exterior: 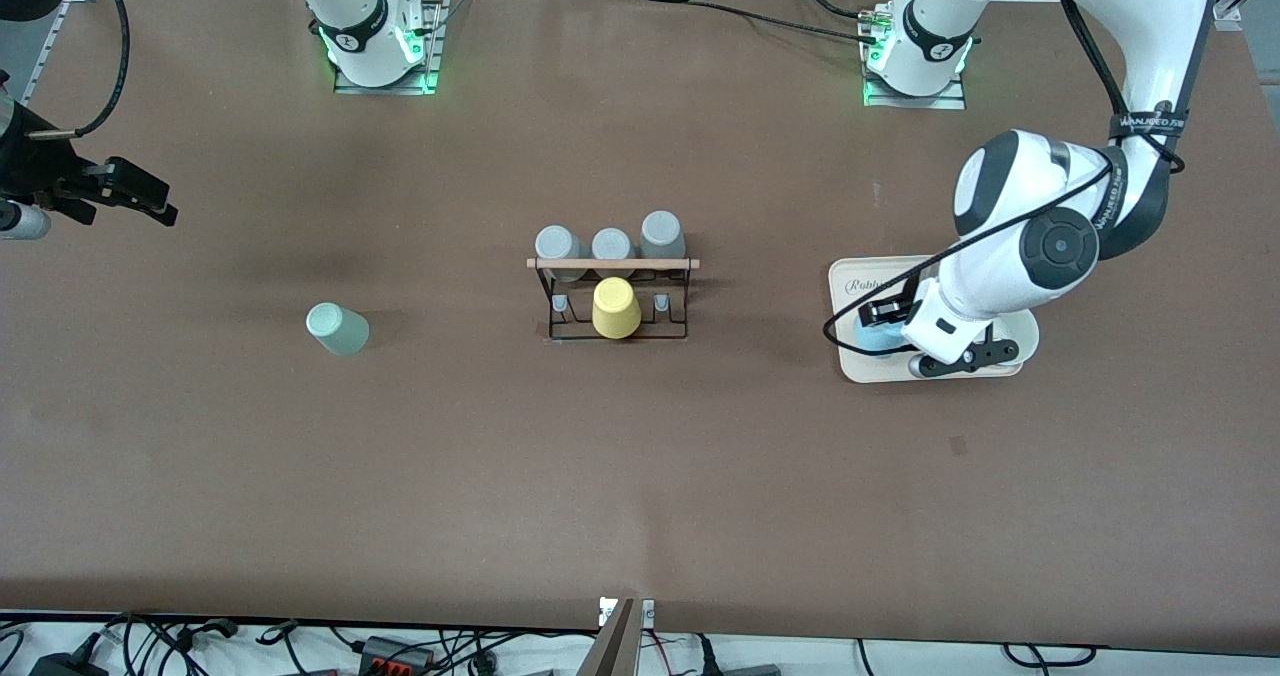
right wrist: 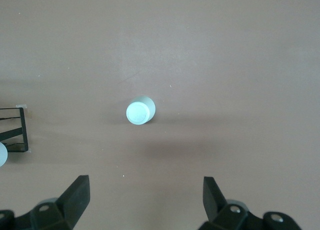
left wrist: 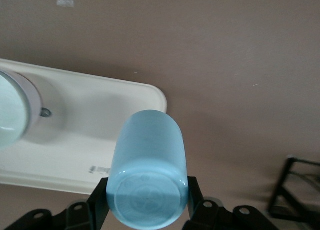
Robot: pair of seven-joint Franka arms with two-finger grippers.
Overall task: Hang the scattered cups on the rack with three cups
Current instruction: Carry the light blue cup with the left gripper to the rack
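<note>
Left gripper [left wrist: 147, 210]: we see it clenched on the light blue cup [left wrist: 148, 172] over the beige tray [exterior: 850, 286].
Right gripper [right wrist: 145, 200]: released, waiting high over its table end.
Mint cup [exterior: 337, 329]: upside down on the table, well apart from the rack [exterior: 612, 301].

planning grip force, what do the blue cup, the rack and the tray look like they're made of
Light blue cup, between the left gripper fingers: likely glossy moulded plastic, with an embossed stamp on its base. Rack: thin black wire, probably metal, under a pale wood-like bar. Beige tray: smooth, matte, probably plastic.
</note>
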